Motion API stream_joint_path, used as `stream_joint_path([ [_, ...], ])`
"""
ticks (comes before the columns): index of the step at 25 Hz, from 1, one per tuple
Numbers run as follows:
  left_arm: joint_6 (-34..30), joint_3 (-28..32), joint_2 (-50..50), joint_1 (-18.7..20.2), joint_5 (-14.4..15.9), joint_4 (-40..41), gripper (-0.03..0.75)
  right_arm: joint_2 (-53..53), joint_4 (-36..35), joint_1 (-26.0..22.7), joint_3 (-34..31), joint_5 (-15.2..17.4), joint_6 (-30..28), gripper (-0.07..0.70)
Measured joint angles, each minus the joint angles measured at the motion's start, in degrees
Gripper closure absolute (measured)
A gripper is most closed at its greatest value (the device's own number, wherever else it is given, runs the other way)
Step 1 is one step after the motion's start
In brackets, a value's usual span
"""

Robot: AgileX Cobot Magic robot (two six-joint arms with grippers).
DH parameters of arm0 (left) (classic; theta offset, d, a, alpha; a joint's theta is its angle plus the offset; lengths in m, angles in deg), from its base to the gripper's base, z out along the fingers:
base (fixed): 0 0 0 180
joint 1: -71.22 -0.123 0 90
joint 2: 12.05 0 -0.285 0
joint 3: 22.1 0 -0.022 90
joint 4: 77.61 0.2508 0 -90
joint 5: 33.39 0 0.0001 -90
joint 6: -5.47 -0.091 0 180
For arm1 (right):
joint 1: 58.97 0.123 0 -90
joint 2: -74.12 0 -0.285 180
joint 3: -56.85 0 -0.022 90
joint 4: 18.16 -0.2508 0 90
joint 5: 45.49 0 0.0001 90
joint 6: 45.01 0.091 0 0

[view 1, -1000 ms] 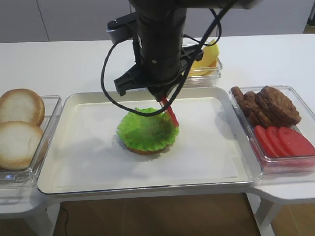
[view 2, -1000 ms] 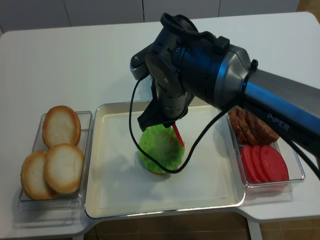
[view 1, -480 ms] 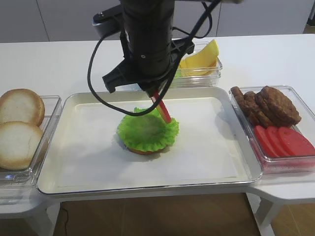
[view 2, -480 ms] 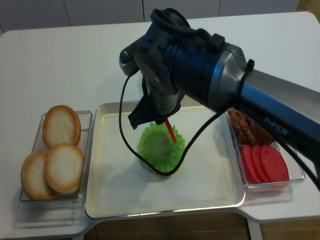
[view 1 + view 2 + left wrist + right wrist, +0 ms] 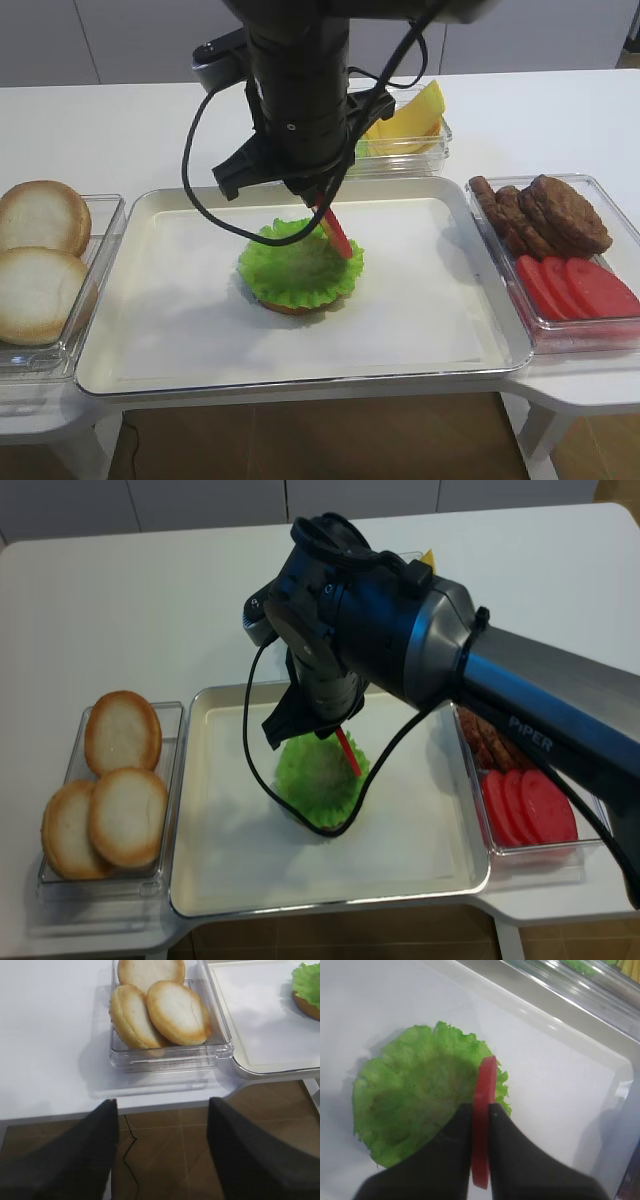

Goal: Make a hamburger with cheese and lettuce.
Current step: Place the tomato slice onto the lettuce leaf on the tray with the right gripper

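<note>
On the far left of the white worktop (image 5: 150, 130) stands a clear plastic tub (image 5: 100, 290) holding pale, round bun halves (image 5: 38, 290); the left wrist view shows three of them overlapping inside it. The left gripper (image 5: 162, 1155) hangs off the worktop's front edge, over the brown floor, its two dark fingers (image 5: 85, 1155) set wide apart with nothing between them.

Next comes the shallow white metal tray (image 5: 180, 340). Near its middle sits the hamburger (image 5: 300, 268): a thin tan-brown bun base showing under a frilly, bright green lettuce leaf (image 5: 290, 262) that covers it almost to the edge.

Above the leaf's right rear edge hangs the right gripper (image 5: 481, 1125), on a thick black arm with a looping black cable. Its dark fingers (image 5: 452, 1150) are pressed tight on a thin round red slice (image 5: 482, 1110), held on edge and slanting down; whether its lower tip touches the leaf I cannot tell.

Behind the tray, a clear tub (image 5: 425, 150) holds the cheese (image 5: 410, 115), flat yellow-orange slices with pointed corners sticking up; a bit of green shows in it too in the right wrist view.

On the far right, another clear tub (image 5: 560, 335) carries dark brown round patties (image 5: 560, 215) at the back and overlapping round red slices (image 5: 580, 285) at the front.
</note>
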Motion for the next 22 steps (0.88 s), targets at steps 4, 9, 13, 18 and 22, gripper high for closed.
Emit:
stream_joint_path([
  [4,0.0,0.0,0.0,0.0,0.0,0.0,0.292,0.0,0.0,0.0,0.0,-0.1,0.0,0.574],
  [9,0.0,0.0,0.0,0.0,0.0,0.0,0.292,0.0,0.0,0.0,0.0,-0.3,0.0,0.57],
  [13,0.0,0.0,0.0,0.0,0.0,0.0,0.292,0.0,-0.23,0.0,0.0,-0.3,0.0,0.547],
  [18,0.0,0.0,0.0,0.0,0.0,0.0,0.292,0.0,-0.92,0.0,0.0,-0.3,0.0,0.542],
  [22,0.0,0.0,0.0,0.0,0.0,0.0,0.292,0.0,-1.49,0.0,0.0,-0.3,0.0,0.541],
])
